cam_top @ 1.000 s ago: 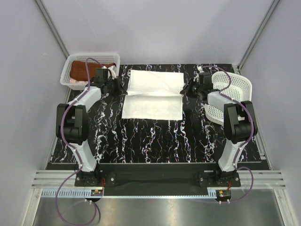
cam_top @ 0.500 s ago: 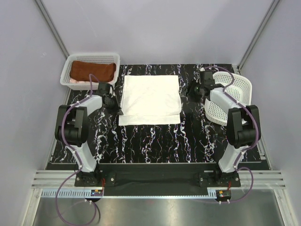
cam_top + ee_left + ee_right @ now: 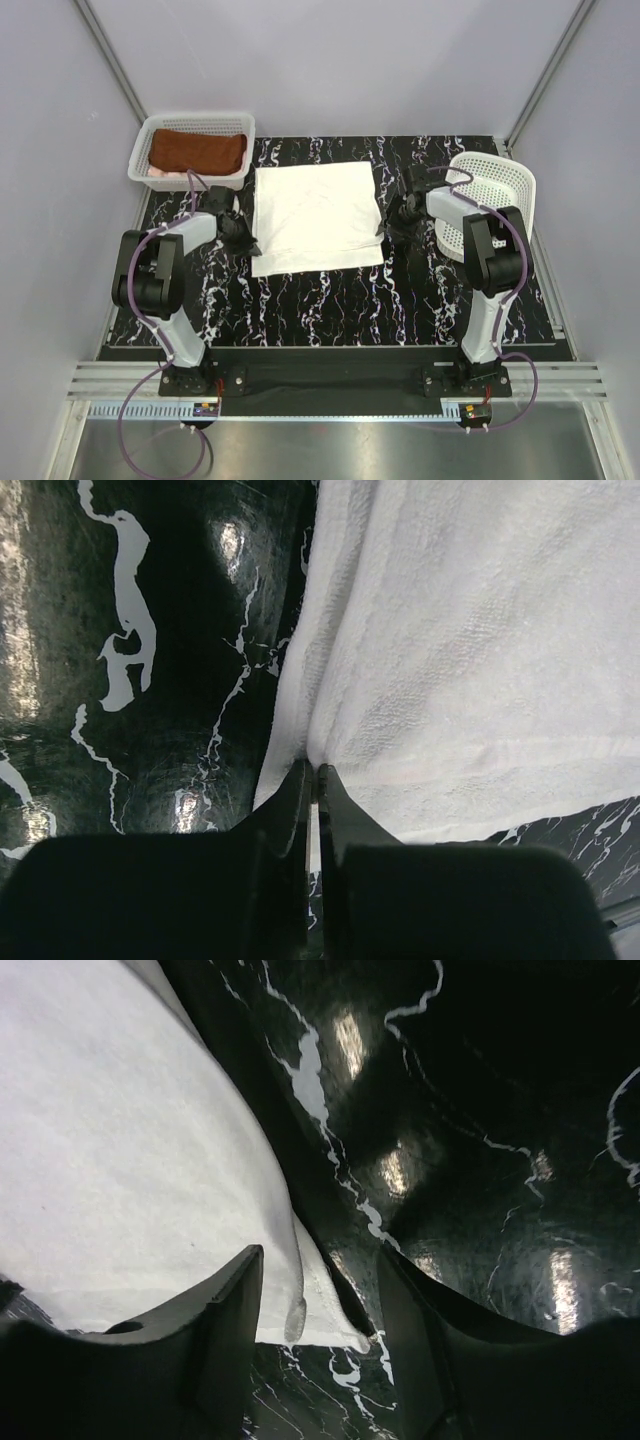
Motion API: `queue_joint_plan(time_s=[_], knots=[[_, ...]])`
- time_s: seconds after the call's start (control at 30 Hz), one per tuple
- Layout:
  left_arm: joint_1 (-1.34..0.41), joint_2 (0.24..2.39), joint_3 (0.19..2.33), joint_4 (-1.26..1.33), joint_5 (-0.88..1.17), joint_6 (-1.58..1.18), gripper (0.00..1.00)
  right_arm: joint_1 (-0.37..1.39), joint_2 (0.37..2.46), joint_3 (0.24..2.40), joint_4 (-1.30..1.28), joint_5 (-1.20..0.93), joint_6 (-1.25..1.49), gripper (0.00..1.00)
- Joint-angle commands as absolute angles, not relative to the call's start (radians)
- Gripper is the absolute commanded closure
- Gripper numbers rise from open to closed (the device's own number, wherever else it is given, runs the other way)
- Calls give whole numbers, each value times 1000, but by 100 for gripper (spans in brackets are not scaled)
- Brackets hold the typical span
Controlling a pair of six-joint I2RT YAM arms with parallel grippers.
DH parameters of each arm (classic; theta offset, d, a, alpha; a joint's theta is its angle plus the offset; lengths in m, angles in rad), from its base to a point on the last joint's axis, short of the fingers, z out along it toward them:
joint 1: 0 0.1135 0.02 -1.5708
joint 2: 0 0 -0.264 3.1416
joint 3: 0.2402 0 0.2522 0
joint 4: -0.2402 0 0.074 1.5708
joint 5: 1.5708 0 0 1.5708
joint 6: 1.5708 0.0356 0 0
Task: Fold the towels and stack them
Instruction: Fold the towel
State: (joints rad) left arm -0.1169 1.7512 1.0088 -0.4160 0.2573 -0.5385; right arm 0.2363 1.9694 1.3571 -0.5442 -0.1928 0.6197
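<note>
White towel [image 3: 318, 215] lies folded once at the middle of the bench [image 3: 330, 300]. Left pincer [image 3: 243, 240] is clamped on its near-left corner. The right pincer [image 3: 390, 222] stands half open astride the near-right corner, gripping nothing. Brown towel [image 3: 197, 152] sits in the far-left basket [image 3: 196, 120], so most of the work looks undone.

Black marbled table [image 3: 330, 300]: white towel [image 3: 315, 215] mid-far; mesh basket [image 3: 200, 121] far-left corner; second basket [image 3: 497, 190] tilted at right edge.

Your right gripper [image 3: 320, 1260] has its two dark fingers [image 3: 228, 1330] spread apart at the bottom of the frame. The white towel [image 3: 120, 1160] fills the left side, and its corner lies between them. The shiny black table [image 3: 480, 1110] fills the right.
</note>
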Motion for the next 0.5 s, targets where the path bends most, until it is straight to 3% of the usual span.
queue_joint_plan(time_s=[0.0,0.17,0.3,0.37,0.43,0.47], knots=[[-135,1729,985,-394,273,-558,100,276,1930,1336,-528,-195,657,44],[-135,1727,992,-405,270,-554,100,298,1936,1322,-519,-184,673,50],[-133,1721,1037,-446,236,-543,100,299,1928,1334,-523,-160,681,72],[-132,1727,1102,-504,215,-526,100,296,1934,1393,-569,-138,661,76],[-132,1730,1144,-544,189,-514,100,298,1944,1451,-612,-112,650,67],[-132,1732,1170,-552,189,-515,100,296,1950,1459,-630,-112,640,56]])
